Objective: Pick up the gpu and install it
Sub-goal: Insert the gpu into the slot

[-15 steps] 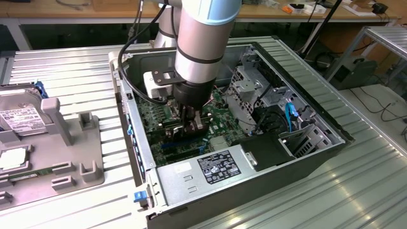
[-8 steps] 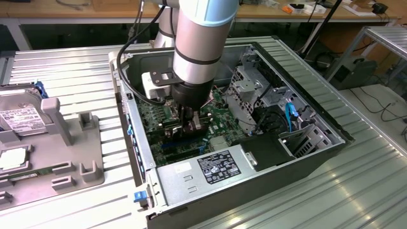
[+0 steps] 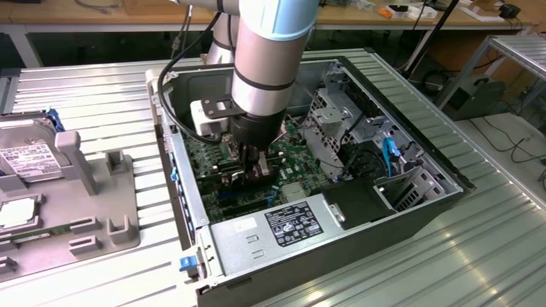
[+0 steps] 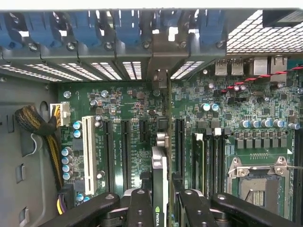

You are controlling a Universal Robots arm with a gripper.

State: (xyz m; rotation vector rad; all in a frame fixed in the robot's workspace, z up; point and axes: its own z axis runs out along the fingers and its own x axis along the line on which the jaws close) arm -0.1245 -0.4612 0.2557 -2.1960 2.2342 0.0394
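1. Black metal gripper links sit closest to the wrist camera, with the fingers open around the gpu, a thin flat card seen edge-on, its silver edge and a green logo showing between them
2. Its long axis runs away from the gripper toward the slotted rear wall of the computer case, where the silver bracket end stands among the blue card latches
3. Directly below the card lies the green motherboard; the card stands upright between 2 long black expansion slots, and whether it is seated or only above a slot I cannot tell
4. Seen in the exterior view, the grey arm reaches straight down into the open black case at frame centre, gripper low over the board
5. Off at that frame's left edge, a silver hard drive with white label rests on a grey fixture, well apart from the work
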